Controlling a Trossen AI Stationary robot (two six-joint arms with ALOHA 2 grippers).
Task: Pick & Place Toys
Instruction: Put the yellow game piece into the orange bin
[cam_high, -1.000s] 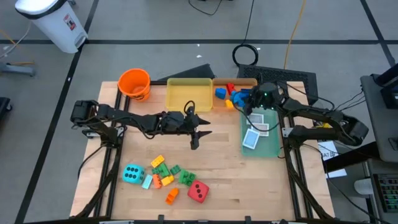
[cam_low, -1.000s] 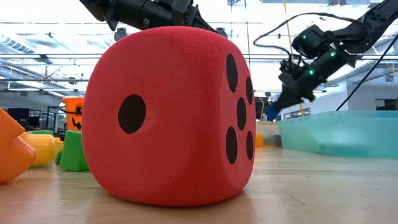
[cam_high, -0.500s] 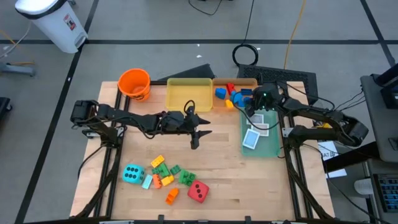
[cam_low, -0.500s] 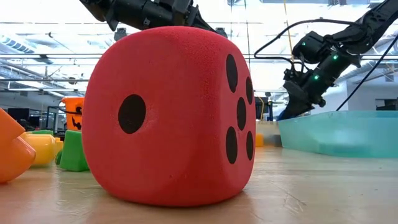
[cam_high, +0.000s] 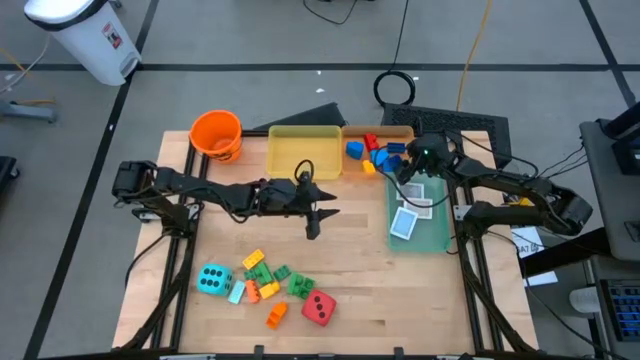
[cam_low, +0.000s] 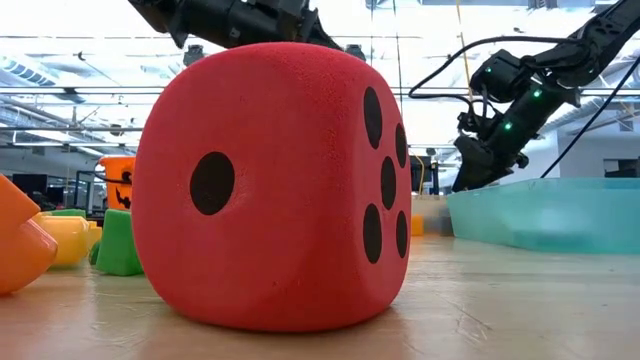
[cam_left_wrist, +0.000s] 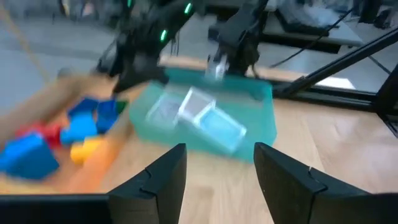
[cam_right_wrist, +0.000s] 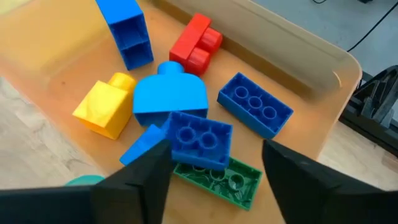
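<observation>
My right gripper (cam_right_wrist: 214, 186) stands open above the orange tray (cam_high: 400, 131) at the table's far right. Just past its fingertips a blue brick (cam_right_wrist: 200, 140) lies on a green brick (cam_right_wrist: 217, 177), among other blue, red and yellow bricks. My left gripper (cam_high: 312, 225) hangs open over the middle of the table with nothing between its fingers. Near the front edge lie a cyan die (cam_high: 213, 279), a red die (cam_high: 319, 307) and a cluster of small bricks (cam_high: 268, 280). White cards (cam_high: 405, 222) lie in the green tray (cam_high: 420, 240).
A yellow tray (cam_high: 303, 152) and an orange bucket (cam_high: 216, 134) stand at the far edge, left of the orange tray. The red die (cam_low: 270, 185) fills much of the low view. Bare wood lies between the trays and the toys at the front.
My right gripper has tipped further down over the orange tray. The blue brick that showed at its fingertips a second ago has left them and now lies in the tray.
</observation>
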